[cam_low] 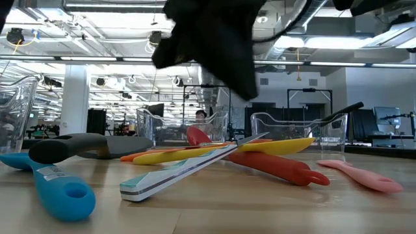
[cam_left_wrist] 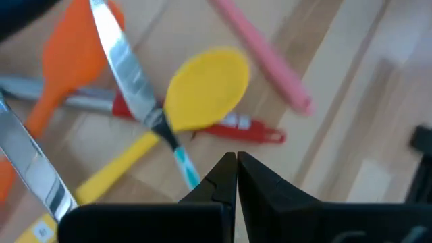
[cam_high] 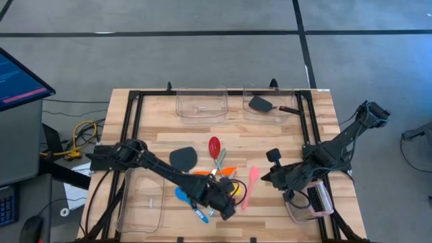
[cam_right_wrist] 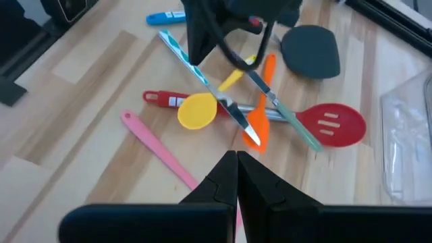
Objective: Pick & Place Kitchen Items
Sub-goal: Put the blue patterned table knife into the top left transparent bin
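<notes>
High view. Heap of kitchen items (cam_high: 214,177) at table centre-front: red slotted spoon (cam_high: 214,146), black turner (cam_high: 183,158), pink spatula (cam_high: 250,184), blue spoon (cam_high: 182,196), all loose on the wooden table (cam_high: 158,115). Second black turner (cam_high: 261,104) already lying in the far right clear bin (cam_high: 270,102); far left clear bin (cam_high: 200,102) close beside it. Left gripper (cam_high: 225,202) poised over the near edge of the heap, fingers pressed together, gripping nothing. Right gripper (cam_high: 270,177) parked just right of the pink spatula, likewise pinched closed and empty.

Low view. Yellow spoon (cam_low: 224,150) propped across the red handle; striped-handled knife (cam_low: 188,170) leaning over both; blue spoon flat at front left. Dark bulk of an arm overhead.

Left wrist view. Closed fingers (cam_left_wrist: 219,182) just short of the yellow spoon's bowl (cam_left_wrist: 204,89); shiny knife blade (cam_left_wrist: 125,71) crossing its neck.

Right wrist view. Closed fingers (cam_right_wrist: 223,179) facing the heap from the pink spatula's side; orange spatula (cam_right_wrist: 260,101) crossed by pale cutlery.

Handling, as judged. Items light and rigid, plastic handles probably smooth, blades slick and thin. Best grasped mid-handle, across the width, where clear of neighbours; the pink spatula lies apart and looks easiest. Overlapping pieces liable to shift when one is lifted.
</notes>
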